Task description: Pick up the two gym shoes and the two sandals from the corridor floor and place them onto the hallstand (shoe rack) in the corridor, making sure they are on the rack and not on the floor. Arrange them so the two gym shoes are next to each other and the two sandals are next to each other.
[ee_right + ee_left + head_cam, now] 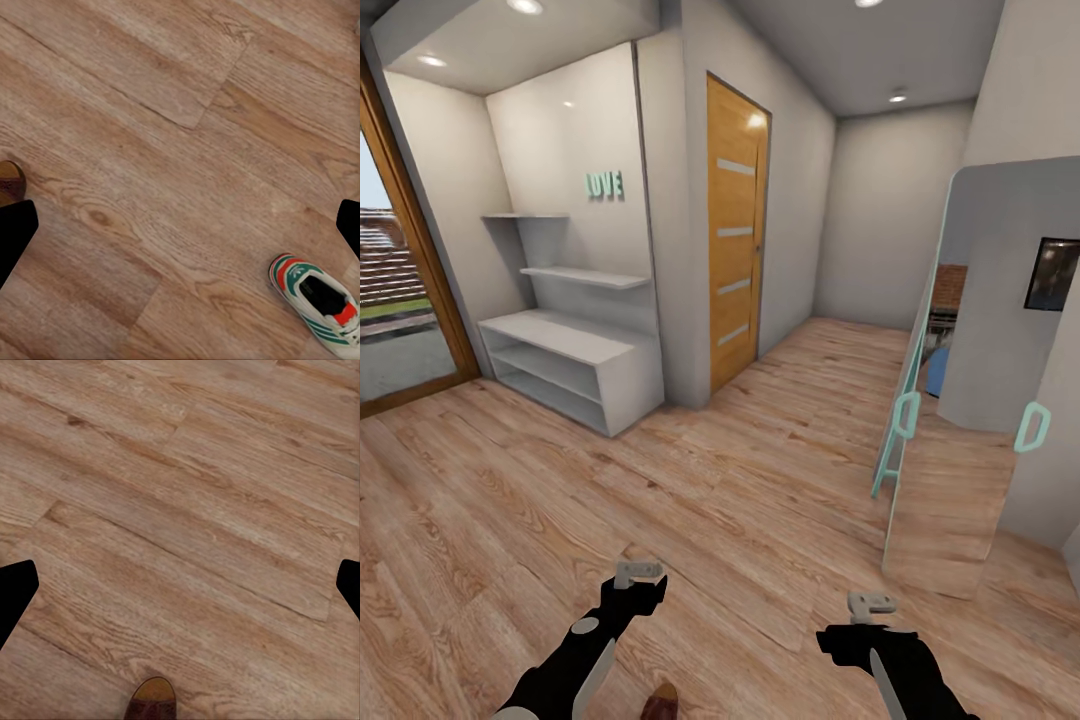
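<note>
Wooden floor (740, 520) lies under both arms, the left tool (638, 573) and right tool (870, 604) released, grasping nothing. A sandal (660, 702) toe shows between them; a sneaker (319, 301) lies near the right tool.

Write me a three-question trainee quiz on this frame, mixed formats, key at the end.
1. True or false: a gym shoe lies on the wooden floor in the right wrist view.
2. Multiple choice: the hallstand's top holds A) sandals B) sneakers C) nothing visible.
3. Fill in: the teal wall lettering above the hallstand reads ____.

Key: 1 true; 2 C; 3 LOVE.
</note>
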{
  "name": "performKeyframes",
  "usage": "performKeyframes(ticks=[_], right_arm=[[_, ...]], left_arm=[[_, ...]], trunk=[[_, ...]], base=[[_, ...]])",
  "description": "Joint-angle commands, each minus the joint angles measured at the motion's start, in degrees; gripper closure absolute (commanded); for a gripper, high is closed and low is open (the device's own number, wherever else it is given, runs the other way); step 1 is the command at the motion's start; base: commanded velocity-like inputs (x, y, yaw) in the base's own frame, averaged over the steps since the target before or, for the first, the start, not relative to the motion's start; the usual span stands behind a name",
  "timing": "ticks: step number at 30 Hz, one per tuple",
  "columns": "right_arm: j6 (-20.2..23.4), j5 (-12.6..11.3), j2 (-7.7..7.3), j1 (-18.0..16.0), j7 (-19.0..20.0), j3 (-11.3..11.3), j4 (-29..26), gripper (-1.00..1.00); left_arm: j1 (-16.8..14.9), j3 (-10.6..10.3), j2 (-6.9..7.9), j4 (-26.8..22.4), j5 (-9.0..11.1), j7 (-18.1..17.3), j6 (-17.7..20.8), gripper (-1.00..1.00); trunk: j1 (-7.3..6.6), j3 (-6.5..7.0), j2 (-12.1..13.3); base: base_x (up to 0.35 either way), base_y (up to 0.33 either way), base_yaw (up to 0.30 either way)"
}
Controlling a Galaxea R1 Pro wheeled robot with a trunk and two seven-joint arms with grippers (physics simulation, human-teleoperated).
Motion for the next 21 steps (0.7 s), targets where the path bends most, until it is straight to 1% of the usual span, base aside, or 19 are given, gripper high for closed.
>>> performKeyframes(ticks=[1,13,21], right_arm=[[0.26,0.07,0.0,-0.03,0.11,-0.03,-0.06,-1.0],[0.3,0.04,0.01,-0.03,0.21,-0.29,-0.1,-1.0],[0.32,0.03,0.02,-0.03,0.24,-0.37,-0.11,-1.0]], left_arm=[[-0.04,-0.12,0.02,0.04,0.35,-0.08,-0.17,-1.0],[-0.04,-0.12,0.02,0.29,0.42,-0.08,-0.17,-1.0],[-0.04,-0.12,0.02,3.15,0.35,-0.08,-0.17,-1.0]], trunk=[[0.22,-0.24,-0.44],[2.86,-2.39,-5.26],[4.61,-4.08,-8.47]], base=[[0.0,0.0,0.0],[0.0,0.0,0.0],[0.0,0.0,0.0]])
